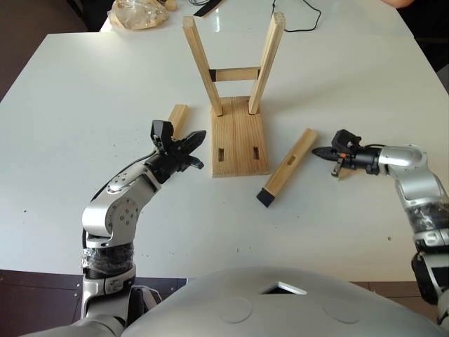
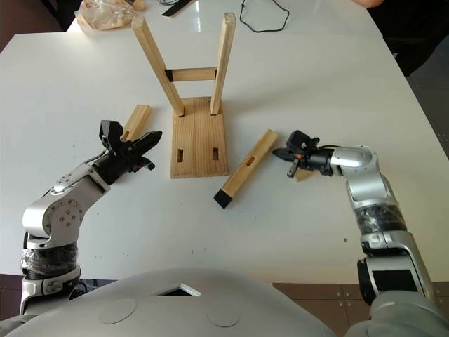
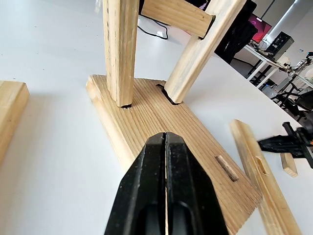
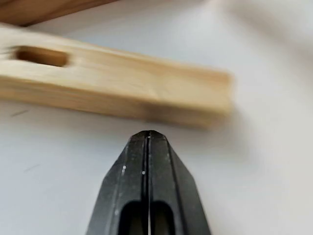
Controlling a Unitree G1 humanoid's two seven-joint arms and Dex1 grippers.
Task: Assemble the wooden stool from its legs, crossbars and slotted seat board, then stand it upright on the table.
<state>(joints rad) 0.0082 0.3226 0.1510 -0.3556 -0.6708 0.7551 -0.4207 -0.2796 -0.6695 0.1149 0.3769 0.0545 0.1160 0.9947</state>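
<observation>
Nearest on the left, left claw [image 3: 165, 139]: pressed shut, holding nothing, pointing at the near end of the board [image 1: 238, 144]. On the right, right claw [image 4: 148, 136]: shut too, holding nothing, tip just beside the end of a loose leg [image 1: 289, 167]. Small wood bit [image 1: 342, 171] right by that claw. Loose leg flat on the white desk [image 1: 84, 105], slanted, dark cap at its near end, close to the board's right side. Board flat in the middle, two open slots near its front. Second loose leg [image 1: 178, 117] flat on the board's left. Farther back, two legs [image 1: 200, 63] standing in the board's far slots, joined by a crossbar [image 1: 237, 74]. At the far edge, a bag [image 1: 140, 14] and a cable [image 1: 298, 24].
</observation>
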